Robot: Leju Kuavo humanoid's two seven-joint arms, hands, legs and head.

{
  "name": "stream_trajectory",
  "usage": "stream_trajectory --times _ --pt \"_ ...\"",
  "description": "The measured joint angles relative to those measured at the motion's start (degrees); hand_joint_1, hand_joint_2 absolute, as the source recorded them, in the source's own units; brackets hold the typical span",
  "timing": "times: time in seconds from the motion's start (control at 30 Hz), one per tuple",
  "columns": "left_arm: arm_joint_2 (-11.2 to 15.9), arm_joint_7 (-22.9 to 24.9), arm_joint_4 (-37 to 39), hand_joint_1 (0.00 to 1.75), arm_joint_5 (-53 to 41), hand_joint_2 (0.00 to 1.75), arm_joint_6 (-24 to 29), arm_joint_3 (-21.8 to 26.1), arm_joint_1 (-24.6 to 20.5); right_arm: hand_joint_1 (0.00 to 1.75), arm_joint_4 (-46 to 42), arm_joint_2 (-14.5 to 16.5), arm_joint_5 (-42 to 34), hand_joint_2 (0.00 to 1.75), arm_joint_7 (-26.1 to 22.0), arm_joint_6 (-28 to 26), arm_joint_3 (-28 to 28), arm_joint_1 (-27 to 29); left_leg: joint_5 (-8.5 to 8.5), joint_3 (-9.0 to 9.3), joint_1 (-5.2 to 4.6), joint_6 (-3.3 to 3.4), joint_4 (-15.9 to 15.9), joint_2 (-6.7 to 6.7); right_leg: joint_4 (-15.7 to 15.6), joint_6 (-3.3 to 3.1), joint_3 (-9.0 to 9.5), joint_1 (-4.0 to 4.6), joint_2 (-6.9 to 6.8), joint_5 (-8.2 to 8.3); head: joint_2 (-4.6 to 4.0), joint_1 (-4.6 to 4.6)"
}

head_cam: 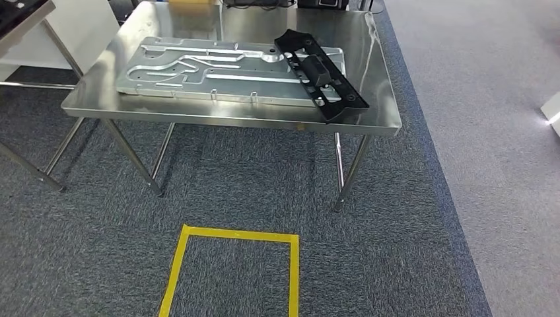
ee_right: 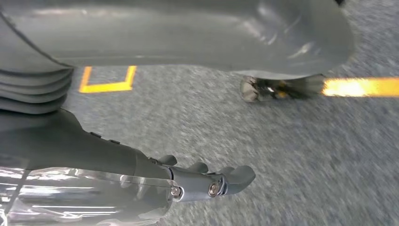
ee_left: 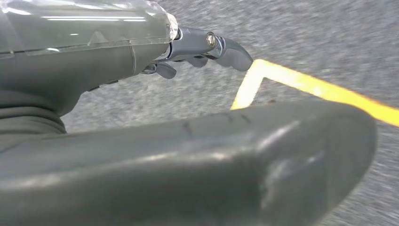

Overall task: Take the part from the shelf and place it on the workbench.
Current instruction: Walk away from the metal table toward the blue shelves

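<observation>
One black part (head_cam: 319, 66) on steel workbench (head_cam: 198, 112), both hands empty

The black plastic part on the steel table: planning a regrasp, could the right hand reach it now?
Probably not: the right hand hangs empty over carpet, and the black plastic part lies across the floor on the steel table.

A black bracket (head_cam: 319, 72) lies slantwise across the grooved aluminium plate (head_cam: 218, 69), covering part of the steel workbench (head_cam: 198, 113). Bare steel shows along its near edge and right end.

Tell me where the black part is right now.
In the head view, the black part lies diagonally on the right end of the machined metal plate, on the steel workbench.
</observation>
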Motion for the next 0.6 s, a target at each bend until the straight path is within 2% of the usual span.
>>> stream_trajectory --times 0.03,0.07,0.1,0.17,0.2,0.23,0.3,0.37,0.43,0.5,0.57,0.6 --pt "0.03 1.11 0.00 0.00 -0.09 0.00 -0.56 -0.37 0.08 0.00 0.00 0.01 0.19 0.00 1.08 -0.07 0.00 -0.10 0.15 -0.06 -0.01 0.56 0.04 -0.60 -0.02 0.34 0.06 -0.09 -0.27 -0.07 0.00 0.00" --pt "0.05 2.35 0.00 0.00 -0.19 0.00 -1.25 -0.80 0.15 0.00 0.00 0.01 0.38 0.00 2.25 -0.16 0.00 -0.19 0.36 -0.11 -0.03 1.00 -0.05 -1.08 0.34 0.66 -0.01 -0.23 0.11 -0.53 0.00 0.01" --pt "0.09 3.39 0.00 0.00 -0.29 0.00 -1.85 -1.25 0.18 0.00 0.01 0.01 0.51 0.00 3.10 -0.29 0.00 -0.25 0.62 -0.18 -0.02 1.43 -0.15 -1.58 1.60 0.90 -0.50 -0.38 1.00 -1.66 0.00 0.01" --pt "0.14 4.87 0.00 0.00 -0.57 0.00 -2.74 -2.23 0.15 0.00 0.02 0.02 0.75 0.00 4.01 -0.55 -0.04 -0.19 1.04 -0.53 -0.11 2.05 -0.21 -2.53 7.49 1.05 -3.05 -0.46 3.37 -5.58 0.00 0.01" --pt "0.15 5.16 0.00 0.00 -0.80 0.00 -2.95 -2.72 0.14 0.00 0.02 0.02 0.95 0.00 4.04 -0.67 -0.07 -0.13 1.19 -0.78 -0.25 2.27 -0.17 -3.08 11.57 0.96 -4.89 -0.43 4.03 -7.65 0.00 0.01" --pt "0.16 5.13 0.00 0.00 -1.09 0.00 -3.02 -3.23 0.17 0.00 0.02 0.02 1.28 0.00 3.75 -0.73 -0.09 -0.08 1.31 -0.99 -0.42 2.41 -0.12 -3.69 15.01 0.84 -6.45 -0.39 4.34 -8.92 0.00 0.01" --pt "0.16 4.65 0.00 0.00 -1.64 0.00 -2.86 -4.03 0.26 0.00 0.02 0.04 2.02 0.00 2.86 -0.64 -0.11 -0.04 1.43 -1.21 -0.70 2.52 -0.01 -4.81 17.64 0.51 -7.62 -0.32 4.58 -8.95 0.00 0.01" --pt "0.16 4.34 0.00 0.00 -1.86 0.00 -2.69 -4.31 0.30 0.00 0.02 0.07 2.36 0.00 2.36 -0.50 -0.11 -0.04 1.45 -1.24 -0.79 2.52 0.04 -5.28 17.06 0.32 -7.32 -0.28 4.64 -8.05 0.00 0.01" --pt "0.16 4.32 0.00 0.00 -1.88 0.00 -2.68 -4.32 0.30 0.00 0.02 0.07 2.37 0.00 2.34 -0.48 -0.11 -0.04 1.45 -1.24 -0.80 2.52 0.04 -5.31 16.92 0.31 -7.24 -0.28 4.65 -7.95 0.00 0.01" --pt "0.15 4.02 0.00 0.00 -2.19 0.00 -2.60 -4.61 0.23 0.00 0.03 0.11 2.52 0.00 1.73 -0.37 -0.11 -0.07 1.47 -1.17 -0.92 2.49 0.10 -6.09 11.96 -0.19 -4.76 -0.11 5.30 -5.20 0.00 0.01" --pt "-0.04 3.65 -0.03 0.00 -3.42 0.00 -2.36 -5.93 0.08 0.00 0.04 0.21 2.38 0.00 0.61 -0.42 -0.11 -0.04 1.76 -1.47 -0.95 1.79 0.15 -8.11 3.89 -1.03 -0.92 0.19 7.00 -1.97 0.00 0.01" --pt "-0.11 3.60 -0.05 0.00 -3.95 0.00 -2.25 -6.57 0.07 0.00 0.05 0.30 2.23 0.00 0.28 -0.51 -0.12 -0.03 1.96 -1.72 -1.03 1.28 0.10 -9.00 1.61 -1.38 0.04 0.12 7.41 -1.37 0.00 0.00"
